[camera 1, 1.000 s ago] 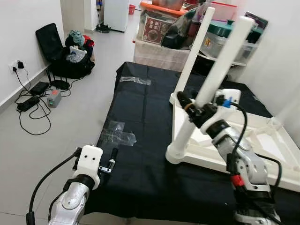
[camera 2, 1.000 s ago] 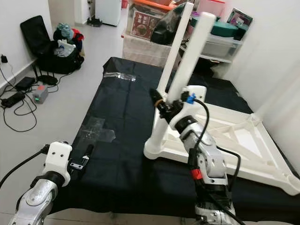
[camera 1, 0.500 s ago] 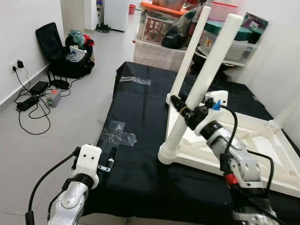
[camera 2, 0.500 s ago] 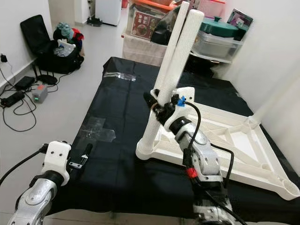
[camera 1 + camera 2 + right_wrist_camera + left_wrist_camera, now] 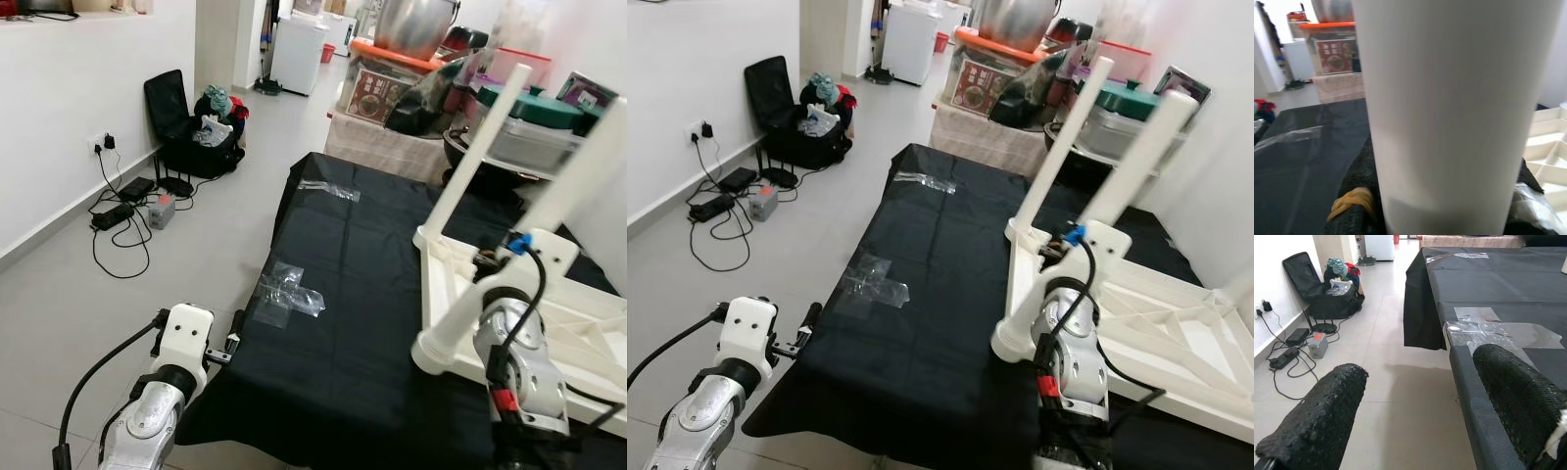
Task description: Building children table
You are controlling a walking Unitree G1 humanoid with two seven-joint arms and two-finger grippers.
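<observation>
An upturned white children's table (image 5: 588,333) lies on a surface under a black cloth (image 5: 353,294). Two of its white legs stick up: a far leg (image 5: 475,147) and a near-corner leg (image 5: 558,196) that leans to the right. My right gripper (image 5: 1440,205) is shut on the near leg low down, which appears as a broad white tube (image 5: 1449,98) between black fingers (image 5: 1356,196) with a yellow band. At the cloth's near left corner my left gripper (image 5: 1415,411) is open, one finger (image 5: 1518,401) over the cloth's edge and the other (image 5: 1317,426) over the floor.
Clear plastic wrap (image 5: 292,289) lies on the cloth, with another piece (image 5: 328,188) at the far end. Storage boxes and pots (image 5: 411,59) stand behind. A black bag with clothes (image 5: 191,127) and cables (image 5: 127,211) lie by the left wall. Grey tiled floor runs along the left.
The whole picture has shifted and taken in more floor, so my base has turned. The right gripper stays shut on the leg, which slid left earlier. The left arm is unchanged.
</observation>
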